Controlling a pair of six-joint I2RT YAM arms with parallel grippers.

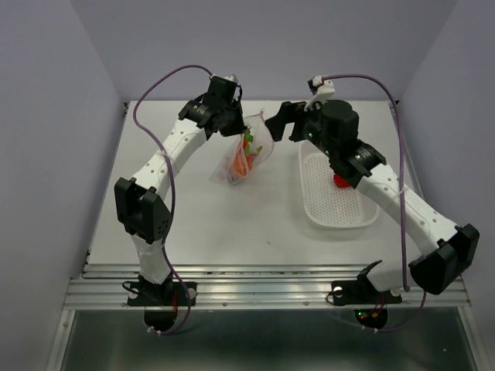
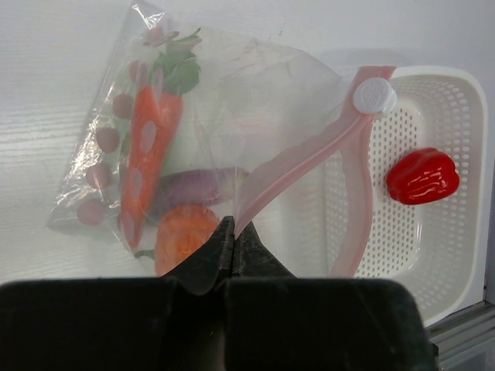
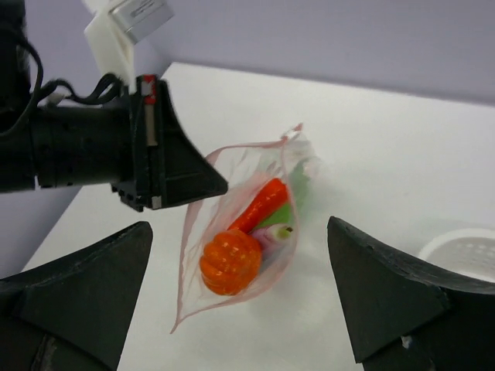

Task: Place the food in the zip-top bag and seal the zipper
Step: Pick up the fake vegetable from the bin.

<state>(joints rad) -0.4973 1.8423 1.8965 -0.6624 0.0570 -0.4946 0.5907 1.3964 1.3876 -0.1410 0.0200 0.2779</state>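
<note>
Closest in, the left end effector (image 2: 234, 230) has its jaws pressed together on the pink rim of the bag (image 2: 255, 93), holding one side of the mouth up. Just past the fingertips, inside the clear plastic, sits the orange fruit (image 2: 186, 236). The eggplant (image 2: 197, 189) lies behind it and the carrot (image 2: 147, 147) stands slanted, its green top toward the bag's far corner. A green pod (image 3: 298, 189) shows beside the carrot from the right wrist view.

The zipper (image 2: 309, 158) is unsealed; its two strips bow apart, and the white slider (image 2: 374, 96) sits at their far end, next to the basket (image 2: 456, 100). The pepper (image 2: 423, 176) lies alone in that basket, outside the bag.

Across from the mouth, the right end effector (image 3: 238, 228) hangs with its jaws spread wide, gripping nothing and facing the opening, apart from the bag.

From above, the bag is mid-table (image 1: 232, 232) between the two end effectors, with the basket to its right beneath the right arm. Whether the bag's lower end touches the table I cannot tell.
</note>
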